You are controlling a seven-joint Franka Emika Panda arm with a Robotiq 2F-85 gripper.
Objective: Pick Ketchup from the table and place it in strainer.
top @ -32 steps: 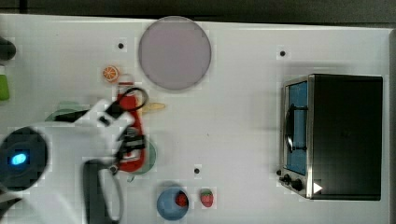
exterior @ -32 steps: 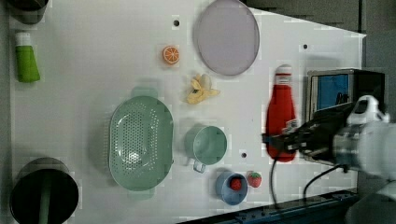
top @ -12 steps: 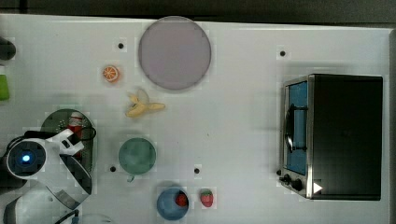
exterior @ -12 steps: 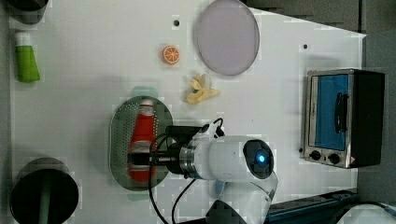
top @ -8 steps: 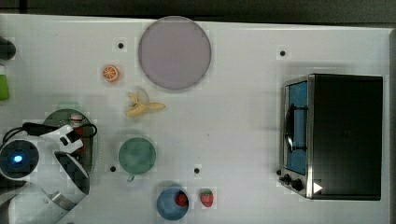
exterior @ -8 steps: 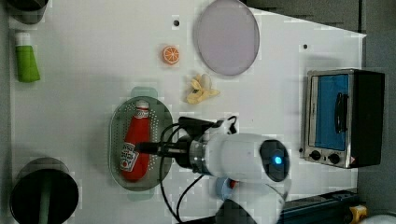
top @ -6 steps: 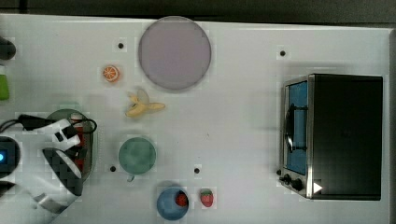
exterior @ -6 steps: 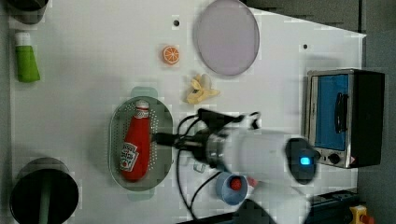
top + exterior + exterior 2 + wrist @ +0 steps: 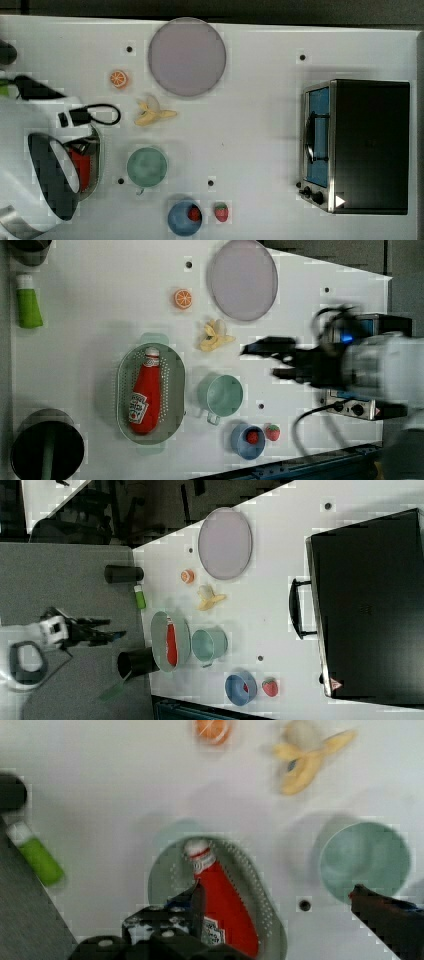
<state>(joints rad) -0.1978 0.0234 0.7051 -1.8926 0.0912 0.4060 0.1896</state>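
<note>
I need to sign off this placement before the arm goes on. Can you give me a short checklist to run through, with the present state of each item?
1. Ketchup inside the strainer: ok, it lies flat on the perforated bottom, cap toward the left view's top.
2. Tool released: ok, its fingers stand wide apart with nothing between them.
3. Tool off the bottle: ok, in the left view it sits over at the cup's right, apart from the strainer.
4. Strainer flat on the table: ok, it looks level and not tipped.
5. Neighbours undisturbed: ok, cup upright, banana and orange slice apart from the strainer.
6. Bottle cap shut: cannot tell.
</note>
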